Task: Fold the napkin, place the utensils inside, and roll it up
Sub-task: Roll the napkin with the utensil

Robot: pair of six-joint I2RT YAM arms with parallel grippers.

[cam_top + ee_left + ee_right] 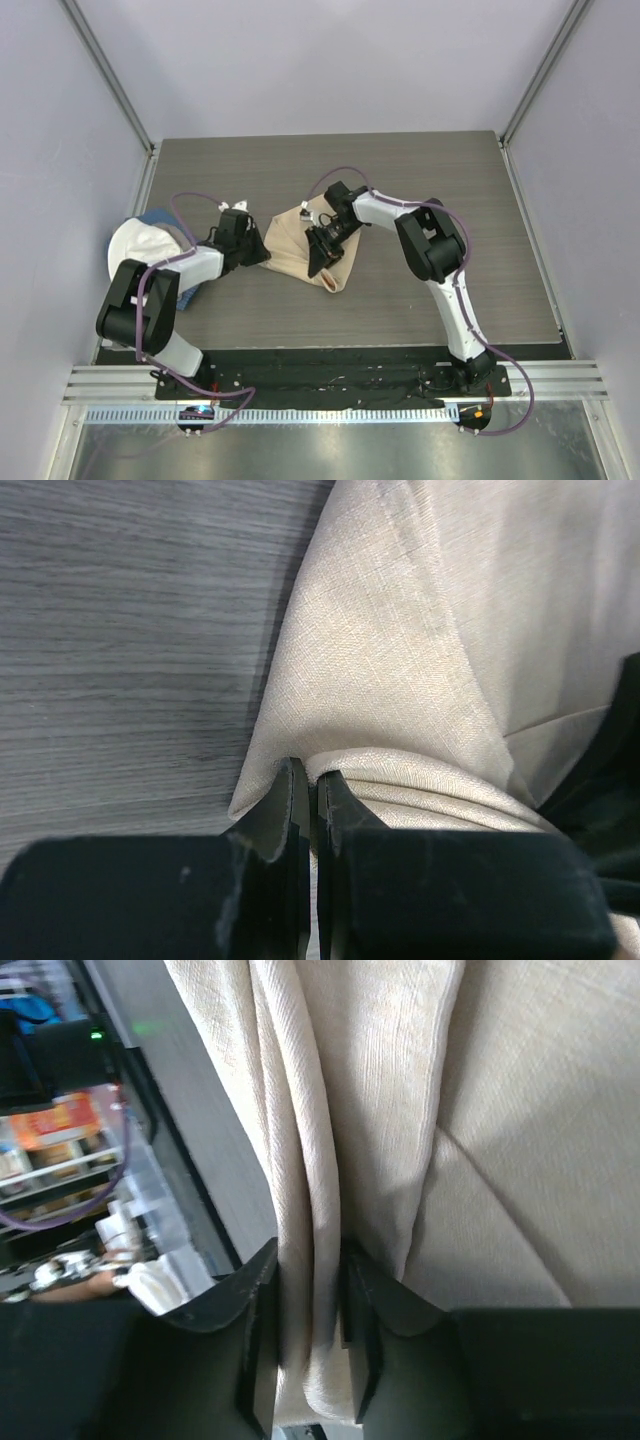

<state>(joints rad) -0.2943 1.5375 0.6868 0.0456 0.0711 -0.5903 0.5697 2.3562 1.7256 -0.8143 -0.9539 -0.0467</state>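
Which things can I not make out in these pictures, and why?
Utensils: in no view; whether the napkin hides them cannot be told.
Blue cloth, top view: mostly covered by a white object and the left arm.
Right gripper, right wrist view: napkin folds fill the gap; whether it pinches them is unclear.
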